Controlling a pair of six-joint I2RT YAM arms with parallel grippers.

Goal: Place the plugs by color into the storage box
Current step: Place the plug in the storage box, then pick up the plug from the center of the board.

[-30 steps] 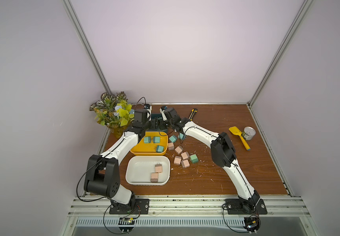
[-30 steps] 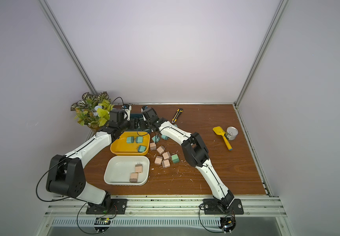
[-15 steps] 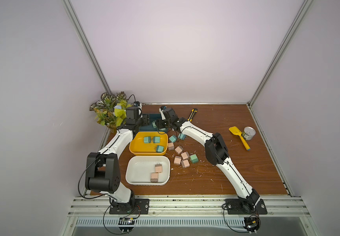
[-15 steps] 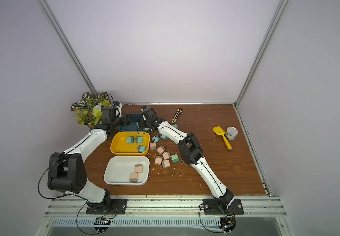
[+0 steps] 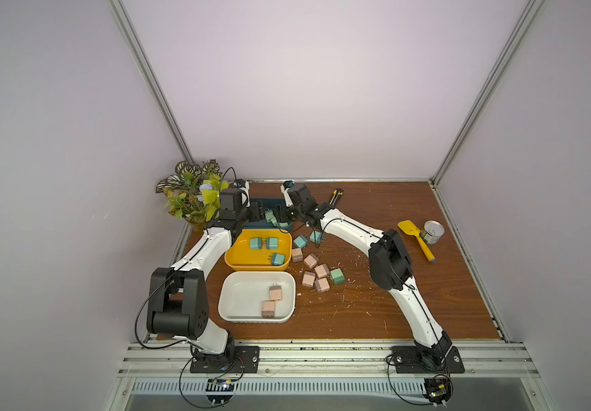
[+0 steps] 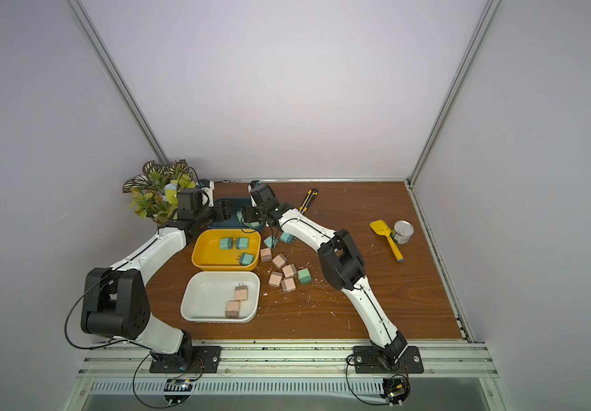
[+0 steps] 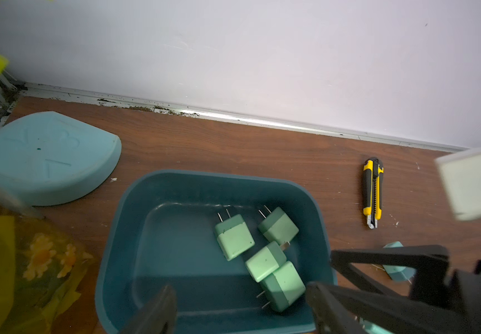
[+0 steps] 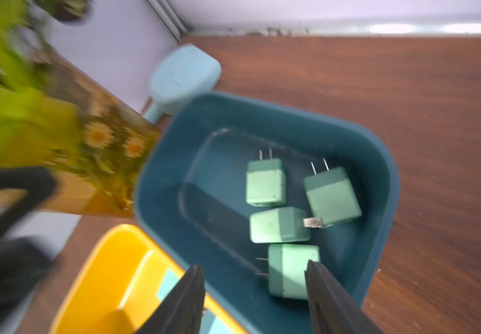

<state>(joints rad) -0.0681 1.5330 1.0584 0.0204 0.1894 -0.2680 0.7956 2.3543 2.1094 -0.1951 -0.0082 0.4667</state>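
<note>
Since a second ago my right gripper (image 8: pixel 253 264) has opened; its jaws stand part-wide and empty above the dark teal bin (image 8: pixel 389 185), where four mint-green plugs (image 8: pixel 265 183) lie. My left gripper (image 7: pixel 237 289) hangs wide, empty. Drop done, I judge; next, the loose mint-green plug (image 5: pixel 336 275) needs fetching.

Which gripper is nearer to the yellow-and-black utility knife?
Right. The right gripper hangs over the knife-side half of the teal bin. The left gripper hangs over the half nearer the potted plant, farther from the utility knife.
</note>
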